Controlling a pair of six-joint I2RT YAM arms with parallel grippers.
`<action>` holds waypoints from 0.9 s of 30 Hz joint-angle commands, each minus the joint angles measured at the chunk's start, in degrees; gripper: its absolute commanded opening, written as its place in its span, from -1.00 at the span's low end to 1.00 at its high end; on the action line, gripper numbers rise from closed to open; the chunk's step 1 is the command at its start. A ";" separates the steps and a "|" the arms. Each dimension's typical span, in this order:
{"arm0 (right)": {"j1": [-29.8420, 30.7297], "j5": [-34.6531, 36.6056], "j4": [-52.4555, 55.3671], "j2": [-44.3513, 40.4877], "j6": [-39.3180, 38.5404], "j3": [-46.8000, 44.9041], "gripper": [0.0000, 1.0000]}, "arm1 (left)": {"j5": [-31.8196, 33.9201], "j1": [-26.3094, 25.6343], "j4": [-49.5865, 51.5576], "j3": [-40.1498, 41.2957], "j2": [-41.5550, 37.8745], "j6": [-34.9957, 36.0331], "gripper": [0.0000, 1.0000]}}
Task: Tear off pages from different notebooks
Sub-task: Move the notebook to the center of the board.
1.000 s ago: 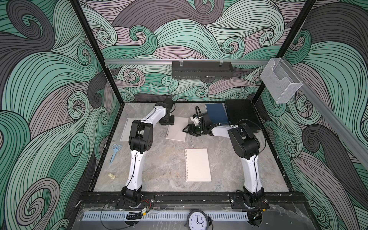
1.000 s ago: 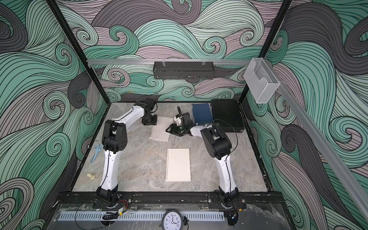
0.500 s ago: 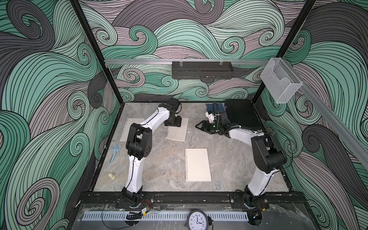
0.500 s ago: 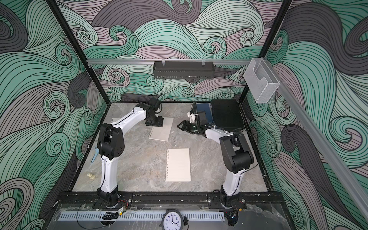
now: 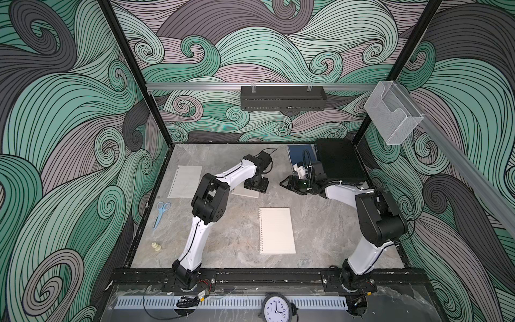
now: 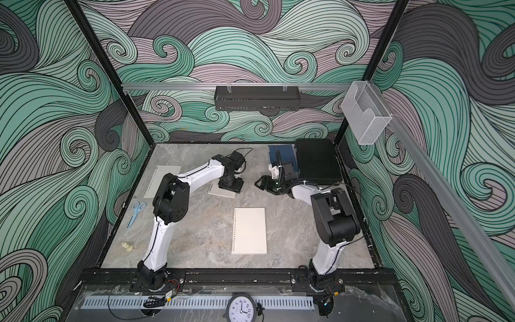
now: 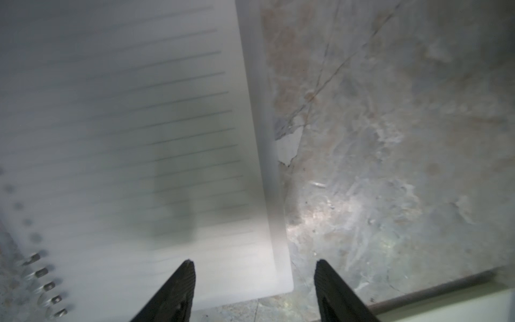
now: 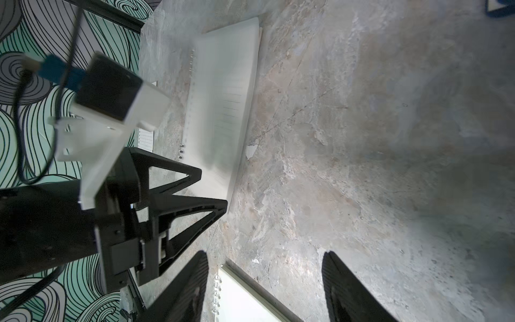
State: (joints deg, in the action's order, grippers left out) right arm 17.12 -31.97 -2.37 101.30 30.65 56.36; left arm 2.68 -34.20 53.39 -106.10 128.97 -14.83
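Note:
A white lined notebook (image 5: 244,192) (image 6: 220,192) lies at mid-table, partly under my left gripper (image 5: 255,189) (image 6: 231,187). The left wrist view shows that gripper (image 7: 255,264) open just above the notebook's (image 7: 133,133) corner, one finger over the page and one over the table. My right gripper (image 5: 282,184) (image 8: 266,256) hovers open and empty to the right, apart from it. A cream notebook (image 5: 276,231) (image 8: 242,301) lies nearer the front. The blue-covered notebook (image 5: 298,156) sits at the back, partly behind my right wrist. One loose lined page (image 5: 185,181) (image 6: 163,181) lies at the far left.
A black hard case (image 5: 338,164) lies in the back right corner beside the blue notebook. Blue scissors (image 5: 161,213) and a small cream piece (image 5: 156,247) lie along the left edge. A black shelf (image 5: 282,98) hangs on the back wall.
My right arm has swung out to the right, its gripper drawing back from the white notebook. My left gripper has shifted right and forward over that notebook's corner. The left jaws look wider.

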 commanded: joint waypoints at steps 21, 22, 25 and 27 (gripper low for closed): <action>-0.55 0.26 0.25 -1.14 -0.14 0.37 0.32 | 4.97 1.29 5.21 -4.99 7.00 2.04 0.25; -0.60 0.24 0.15 -1.16 0.01 0.49 0.33 | 4.69 1.69 5.24 -5.60 7.61 2.02 0.26; -0.60 0.15 0.04 -1.13 0.01 0.42 0.32 | 3.88 2.92 5.62 -8.13 9.55 2.08 0.26; -0.60 0.34 0.18 -1.38 -0.09 0.27 0.33 | 3.19 3.84 5.70 -9.62 10.66 2.11 0.26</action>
State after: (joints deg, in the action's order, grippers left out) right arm 16.99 -31.94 -2.37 101.27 30.63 56.36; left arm 6.87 -32.49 58.11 -114.32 135.83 -13.45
